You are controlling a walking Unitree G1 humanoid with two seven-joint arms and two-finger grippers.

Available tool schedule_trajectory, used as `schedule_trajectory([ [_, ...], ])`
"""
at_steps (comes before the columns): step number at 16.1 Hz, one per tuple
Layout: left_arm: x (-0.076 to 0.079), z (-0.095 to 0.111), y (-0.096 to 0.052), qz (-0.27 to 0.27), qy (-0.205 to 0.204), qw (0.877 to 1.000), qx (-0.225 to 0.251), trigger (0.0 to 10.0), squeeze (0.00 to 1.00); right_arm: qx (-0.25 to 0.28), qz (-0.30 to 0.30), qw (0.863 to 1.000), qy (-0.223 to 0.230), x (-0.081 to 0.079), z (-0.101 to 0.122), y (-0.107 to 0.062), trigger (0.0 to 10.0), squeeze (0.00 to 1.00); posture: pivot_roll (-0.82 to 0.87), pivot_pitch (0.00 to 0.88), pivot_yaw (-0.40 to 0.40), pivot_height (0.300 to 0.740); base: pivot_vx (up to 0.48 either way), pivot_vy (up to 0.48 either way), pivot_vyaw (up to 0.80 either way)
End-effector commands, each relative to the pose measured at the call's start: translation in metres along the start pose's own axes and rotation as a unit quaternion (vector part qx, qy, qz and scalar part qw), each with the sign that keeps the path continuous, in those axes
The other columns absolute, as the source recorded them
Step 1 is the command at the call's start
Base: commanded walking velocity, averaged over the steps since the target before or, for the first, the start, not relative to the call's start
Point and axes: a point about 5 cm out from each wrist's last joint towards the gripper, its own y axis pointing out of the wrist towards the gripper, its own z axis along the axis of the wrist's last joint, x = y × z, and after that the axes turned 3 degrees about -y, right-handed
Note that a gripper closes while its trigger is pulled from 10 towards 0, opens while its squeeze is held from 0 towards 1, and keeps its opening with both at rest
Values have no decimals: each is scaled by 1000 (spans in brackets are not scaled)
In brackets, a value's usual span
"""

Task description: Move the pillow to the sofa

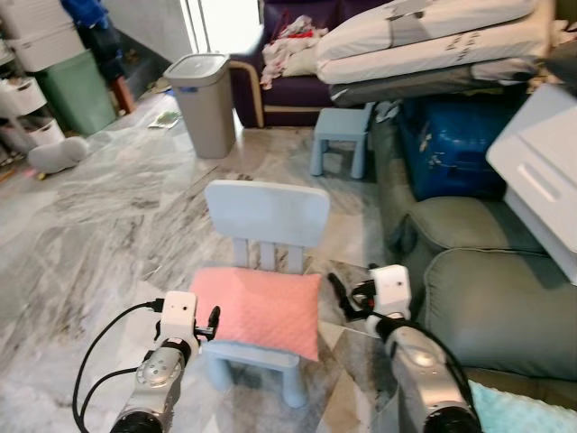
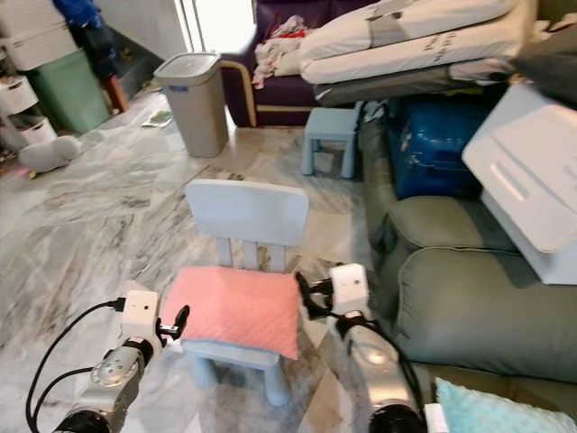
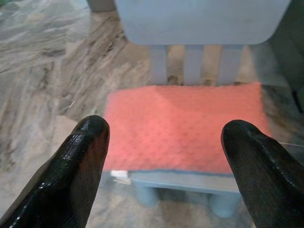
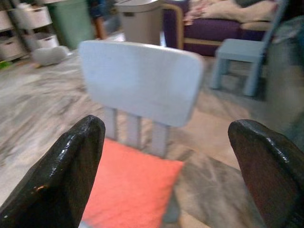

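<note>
Marble floor (image 1: 108,207), pillow (image 1: 266,309) on chair (image 1: 267,216)

No readable text, labels or numbers anywhere.

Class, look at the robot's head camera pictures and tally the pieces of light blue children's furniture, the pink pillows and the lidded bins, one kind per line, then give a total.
Light blue chairs: 2
Pink pillow: 1
Lidded bin: 1
Total: 4
</note>
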Motion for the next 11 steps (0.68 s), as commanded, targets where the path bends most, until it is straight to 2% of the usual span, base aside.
schedule_trajectory([
  [1, -5, 2, 1, 3, -2, 1000, -1, 10000, 0, 2, -1, 1000, 7, 0, 1, 0, 10000, 0, -109, 5, 55, 740, 0, 0, 0],
  [3, -5, 4, 1, 1, -1, 1000, 2, 10000, 0, 1, -3, 1000, 10, 0, 0, 0, 10000, 0, -108, 6, 55, 740, 0, 171, 0],
  [11, -6, 8, 4, 2, 3, 1000, 3, 10000, 0, 4, -8, 1000, 8, 3, 1, 0, 10000, 0, -109, 3, 58, 740, 0, 480, 0],
])
